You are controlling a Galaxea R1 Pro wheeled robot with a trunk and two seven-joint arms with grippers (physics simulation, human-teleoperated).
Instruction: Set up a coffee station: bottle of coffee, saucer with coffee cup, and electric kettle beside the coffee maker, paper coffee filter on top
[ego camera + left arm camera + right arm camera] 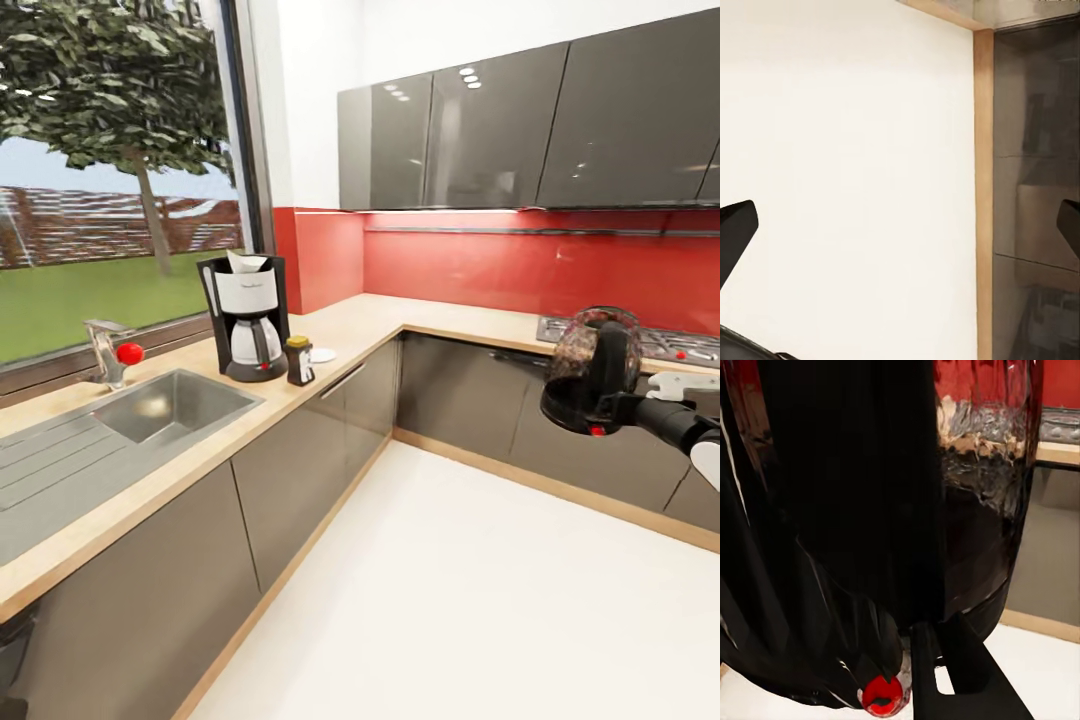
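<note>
Standing near the back edge of the table [150, 480], just past the sink [165, 405] on its corner side, the coffee maker [247, 315] carries lettering on its white front panel, too blurred to read. A paper coffee filter [245, 262] pokes up from its top. The bottle of coffee [299, 361] stands just beside the machine on the side away from the sink, its white label unreadable. Behind the bottle, a sliver of the white saucer [323, 354] lies on the table; whether a cup sits on it cannot be told.

The electric kettle [592, 372] hangs in the air, well apart from the coffee maker and out in front of the other run of table by the hob [640, 340]. The right end effector [640, 402] is pinching its black handle; the right wrist view shows one dark finger [964, 671] pressed under the kettle's body beside the red switch [881, 695].

The left end effector [904, 229] is spread wide, its tips at opposite borders of the wrist picture, over white floor [450, 590] beside a cabinet front [1035, 202].

Open floor lies between the kettle and the sink run, and the front strip of the table by the bottle is bare.
</note>
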